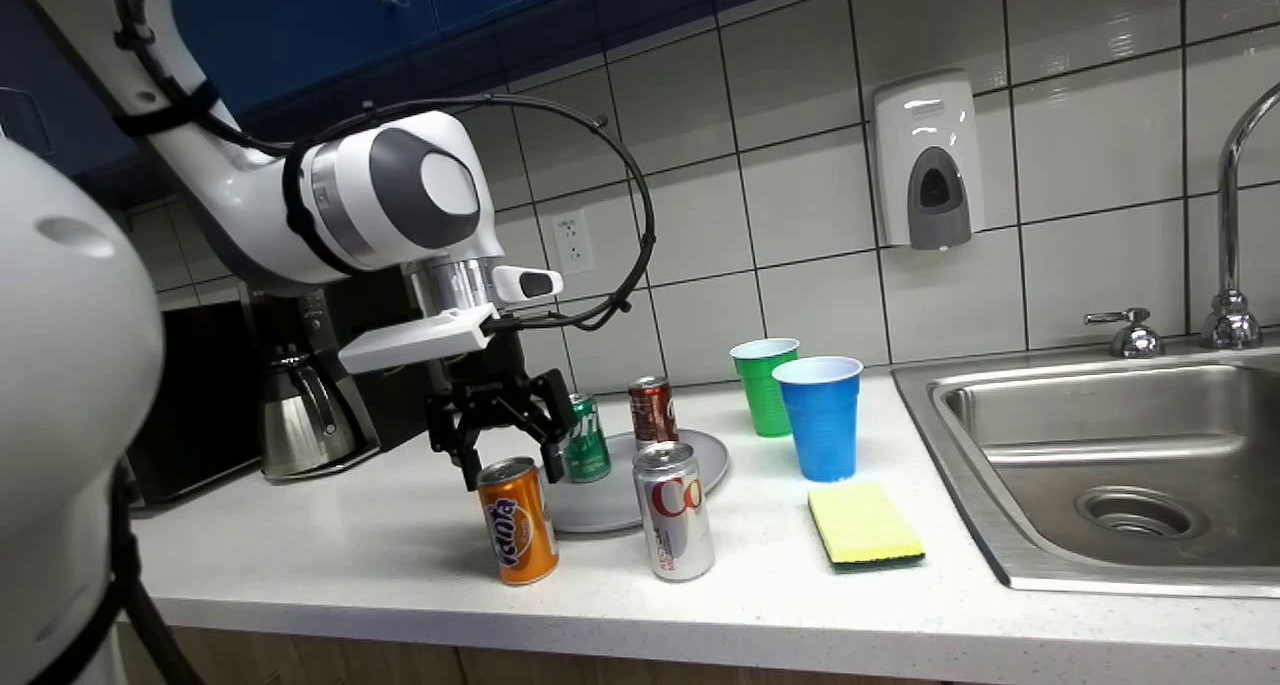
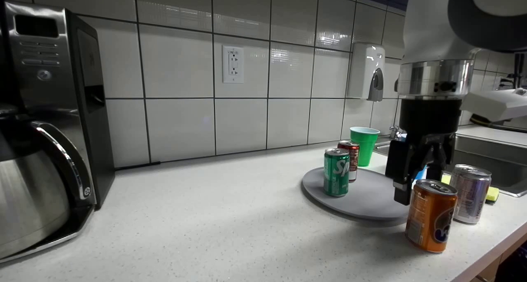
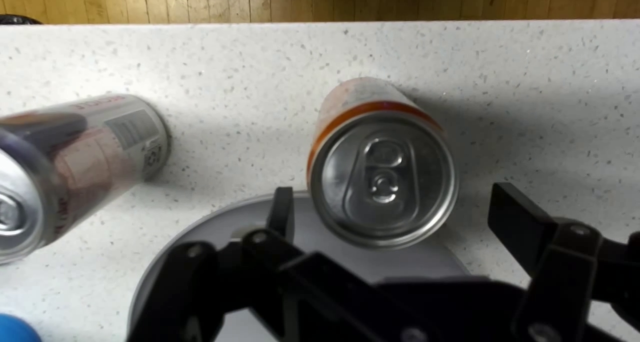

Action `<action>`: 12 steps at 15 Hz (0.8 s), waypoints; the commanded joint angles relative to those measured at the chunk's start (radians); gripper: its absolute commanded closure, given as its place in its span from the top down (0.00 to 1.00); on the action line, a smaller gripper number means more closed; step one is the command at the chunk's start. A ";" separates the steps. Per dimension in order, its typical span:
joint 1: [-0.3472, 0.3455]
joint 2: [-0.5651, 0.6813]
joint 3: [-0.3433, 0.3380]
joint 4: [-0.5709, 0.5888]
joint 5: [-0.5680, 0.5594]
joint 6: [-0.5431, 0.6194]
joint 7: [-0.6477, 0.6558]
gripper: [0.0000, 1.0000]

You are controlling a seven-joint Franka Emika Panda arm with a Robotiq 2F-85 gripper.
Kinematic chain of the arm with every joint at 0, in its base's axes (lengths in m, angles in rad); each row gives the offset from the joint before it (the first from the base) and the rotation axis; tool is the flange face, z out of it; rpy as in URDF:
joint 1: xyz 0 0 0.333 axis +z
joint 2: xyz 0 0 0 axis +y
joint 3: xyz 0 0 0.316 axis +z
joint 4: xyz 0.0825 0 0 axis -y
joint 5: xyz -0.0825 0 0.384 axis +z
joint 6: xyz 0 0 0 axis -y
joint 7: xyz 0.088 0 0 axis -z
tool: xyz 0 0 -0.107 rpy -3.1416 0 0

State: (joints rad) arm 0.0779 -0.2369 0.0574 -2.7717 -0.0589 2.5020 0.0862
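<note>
1. In an exterior view, we see the orange can [image 1: 519,527] upright on the table [image 1: 350,550].
2. The claw [image 1: 512,475] hangs at its top, jaws apart.
3. The silver can [image 1: 675,515] partly hides the plate [image 1: 600,508].
4. The blue cup [image 1: 822,423] overlaps the green cup [image 1: 758,390].

Four cans [image 1: 518,523], two cups [image 1: 820,421], one plate [image 1: 595,507].

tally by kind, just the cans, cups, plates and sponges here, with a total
Cans: 4 (orange can, silver can, green can, dark red can)
Cups: 2 (green cup, blue cup)
Plates: 1 (grey plate)
Sponges: 1 (yellow sponge)
Total: 8
</note>
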 commanded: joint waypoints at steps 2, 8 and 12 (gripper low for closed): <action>0.000 -0.004 0.017 -0.001 0.015 -0.005 0.013 1.00; 0.004 -0.008 0.018 0.000 0.035 -0.018 0.014 1.00; 0.004 -0.011 0.020 0.000 0.040 -0.023 0.013 1.00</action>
State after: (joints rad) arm 0.0808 -0.2348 0.0654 -2.7717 -0.0370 2.5000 0.0862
